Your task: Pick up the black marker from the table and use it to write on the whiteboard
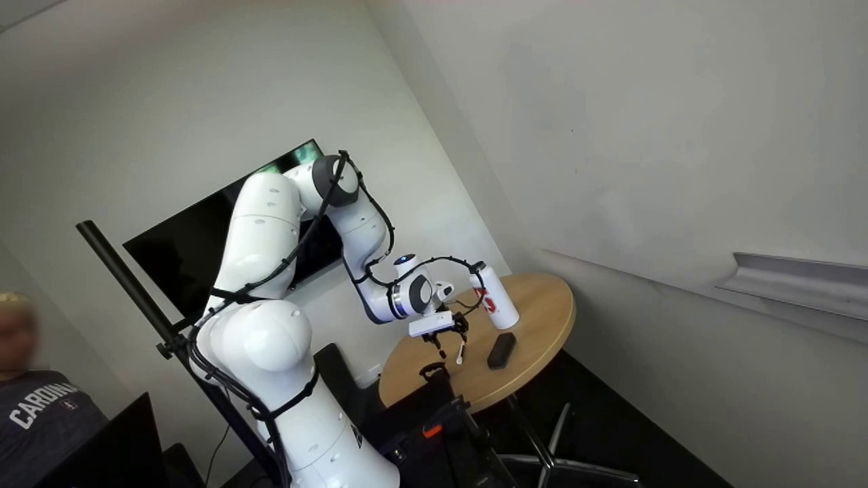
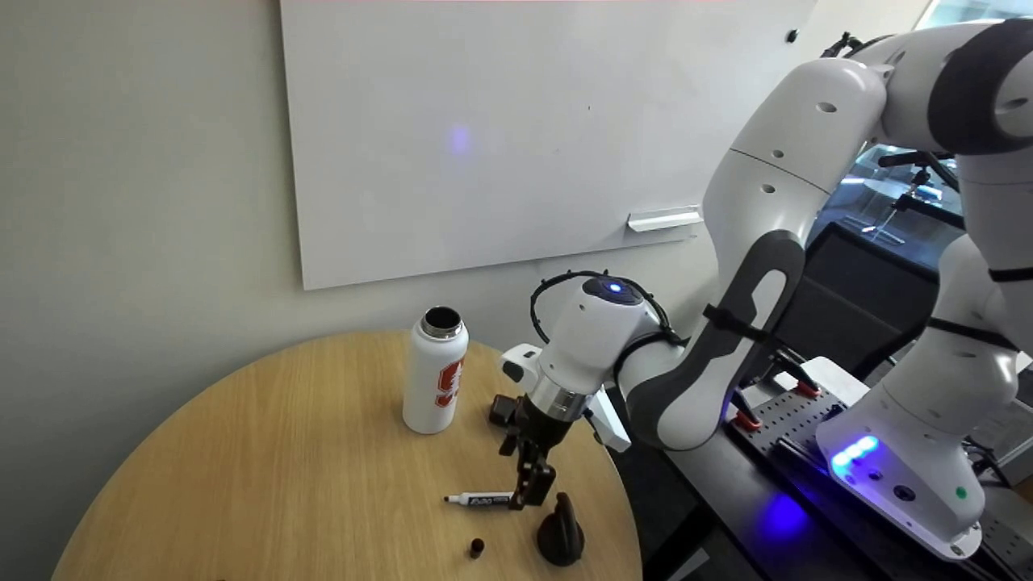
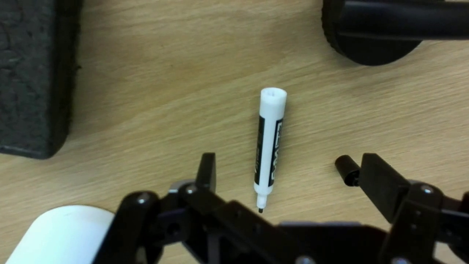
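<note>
Two fingers [image 3: 207, 172] are spread wide in the wrist view, holding nothing. Between them there, the marker [image 3: 269, 141] lies on the worktop [image 3: 165, 102], tip bare. I think it's picking-up time: the fingers should go down and squeeze its middle. In an exterior view the fingers [image 2: 533, 484] hide its right end. Farther right in the wrist view, one finger seems to cover a bit of the cap [image 3: 345, 168], and a black thing with a handle [image 3: 388, 22] is cut off at the far right.
</note>
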### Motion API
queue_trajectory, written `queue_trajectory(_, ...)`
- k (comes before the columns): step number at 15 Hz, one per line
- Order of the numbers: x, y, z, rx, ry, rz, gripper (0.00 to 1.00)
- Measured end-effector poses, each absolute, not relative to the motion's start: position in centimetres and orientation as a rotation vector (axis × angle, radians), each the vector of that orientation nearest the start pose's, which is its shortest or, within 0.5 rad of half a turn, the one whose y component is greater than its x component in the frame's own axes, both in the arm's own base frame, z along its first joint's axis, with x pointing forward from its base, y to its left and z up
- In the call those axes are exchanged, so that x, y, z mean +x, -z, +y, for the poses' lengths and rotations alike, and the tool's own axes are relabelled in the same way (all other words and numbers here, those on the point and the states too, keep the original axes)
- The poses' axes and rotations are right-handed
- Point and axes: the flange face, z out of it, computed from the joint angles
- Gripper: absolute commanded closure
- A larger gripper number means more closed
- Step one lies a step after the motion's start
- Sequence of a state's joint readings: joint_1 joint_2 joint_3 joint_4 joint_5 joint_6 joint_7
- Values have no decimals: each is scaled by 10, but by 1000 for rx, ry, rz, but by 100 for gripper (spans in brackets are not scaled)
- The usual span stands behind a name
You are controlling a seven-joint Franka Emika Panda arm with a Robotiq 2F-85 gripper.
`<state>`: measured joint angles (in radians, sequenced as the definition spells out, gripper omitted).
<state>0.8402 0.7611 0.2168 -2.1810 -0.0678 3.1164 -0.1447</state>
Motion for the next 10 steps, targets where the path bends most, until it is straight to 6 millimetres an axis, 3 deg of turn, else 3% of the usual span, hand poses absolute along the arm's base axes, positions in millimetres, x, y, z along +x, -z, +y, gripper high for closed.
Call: queue_trajectory(10, 246, -47, 484, -2433, 159, -1695, 0)
